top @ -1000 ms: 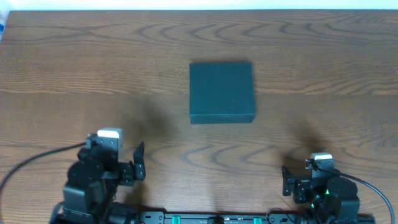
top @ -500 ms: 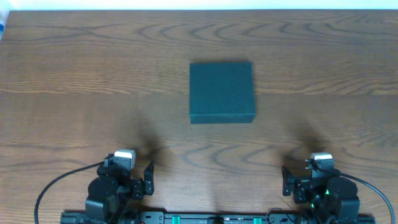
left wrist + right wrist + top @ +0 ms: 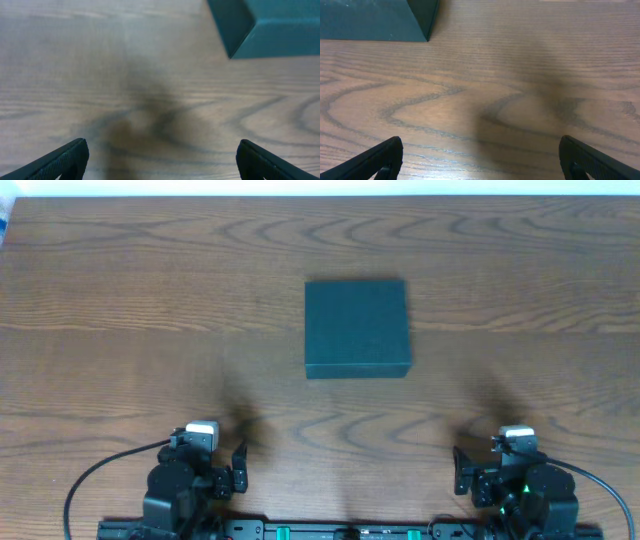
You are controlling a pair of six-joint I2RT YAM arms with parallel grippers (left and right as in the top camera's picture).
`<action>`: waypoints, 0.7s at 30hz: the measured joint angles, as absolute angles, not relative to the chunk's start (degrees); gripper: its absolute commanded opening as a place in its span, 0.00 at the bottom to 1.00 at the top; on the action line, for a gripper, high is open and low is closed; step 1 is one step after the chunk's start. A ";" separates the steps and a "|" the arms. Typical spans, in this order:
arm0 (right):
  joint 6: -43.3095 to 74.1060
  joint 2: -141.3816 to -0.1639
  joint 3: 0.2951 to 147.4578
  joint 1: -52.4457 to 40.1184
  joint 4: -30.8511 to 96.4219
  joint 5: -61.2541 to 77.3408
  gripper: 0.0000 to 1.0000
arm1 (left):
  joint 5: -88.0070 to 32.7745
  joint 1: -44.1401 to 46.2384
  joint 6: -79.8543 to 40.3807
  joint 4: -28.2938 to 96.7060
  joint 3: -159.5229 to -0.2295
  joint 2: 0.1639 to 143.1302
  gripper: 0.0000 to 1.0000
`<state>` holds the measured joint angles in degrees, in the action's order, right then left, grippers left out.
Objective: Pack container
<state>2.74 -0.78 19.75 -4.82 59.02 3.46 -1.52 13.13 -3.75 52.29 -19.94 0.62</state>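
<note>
Left arm drawn back to the near edge; container shut at mid-table.

Since a second ago the left gripper point(image 3: 238, 468) has pulled back and in toward its base, while the right gripper point(image 3: 461, 470) and the container point(image 3: 357, 325) sit where they were. The container lies flat on the wooden table point(image 3: 120, 300), midway between the two arms and well apart from both. Its dark teal lid is down, so nothing of its inside shows. Each wrist camera catches only one corner of it, at the top right for the left wrist and the top left for the right wrist. Both pairs of jaws stand wide, fingers point(image 3: 65, 160) at the frame edges, holding nothing over bare wood.
</note>
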 measured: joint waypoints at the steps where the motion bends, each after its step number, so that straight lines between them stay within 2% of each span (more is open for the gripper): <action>1: 2.74 -0.78 19.75 -4.82 59.02 3.46 0.99 | -1.28 13.10 -3.86 52.31 -19.25 0.62 0.95; 21: 2.74 -0.73 19.75 -4.82 59.05 3.46 0.99 | 1.08 13.13 -6.94 58.96 -21.10 0.58 0.95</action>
<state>2.74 -0.73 19.75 -4.82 59.05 3.46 1.08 13.13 -6.94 58.96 -21.10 0.58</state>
